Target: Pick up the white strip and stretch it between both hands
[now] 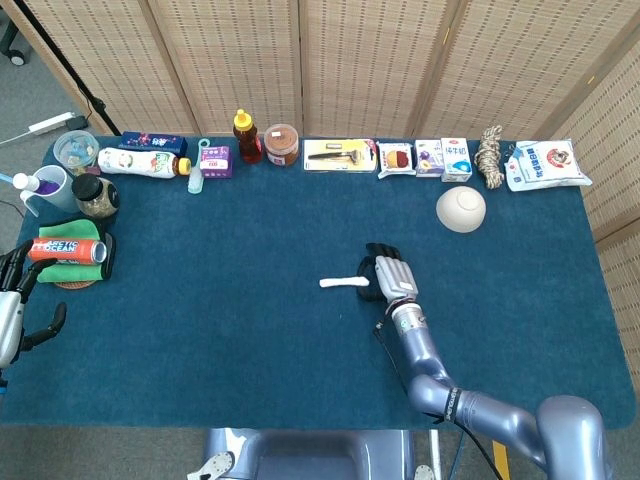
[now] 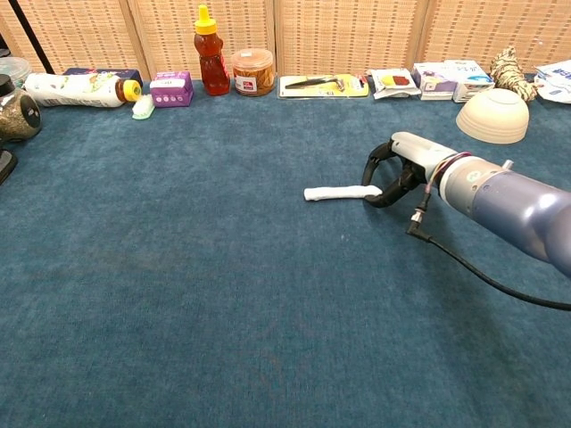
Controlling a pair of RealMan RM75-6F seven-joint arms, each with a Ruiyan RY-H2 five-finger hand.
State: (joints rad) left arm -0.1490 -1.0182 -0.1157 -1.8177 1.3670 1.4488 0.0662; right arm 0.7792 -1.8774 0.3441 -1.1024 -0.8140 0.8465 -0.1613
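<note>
The white strip [image 1: 343, 282] [image 2: 337, 192] lies flat on the blue tablecloth near the middle of the table. My right hand [image 1: 393, 275] [image 2: 401, 165] arches over the strip's right end, its curled fingers and thumb pinching that end against the cloth. The rest of the strip stretches out to the left, free. My left hand [image 1: 12, 305] shows only in the head view, at the far left edge beside the table, with its fingers apart and nothing in it. It is far from the strip.
An upturned cream bowl [image 1: 461, 209] [image 2: 492, 114] sits behind and to the right of my right hand. Bottles, jars and packets line the back edge, among them a honey bottle [image 1: 246, 137] [image 2: 210, 53]. A drink can on a green cloth [image 1: 68, 249] lies at the left.
</note>
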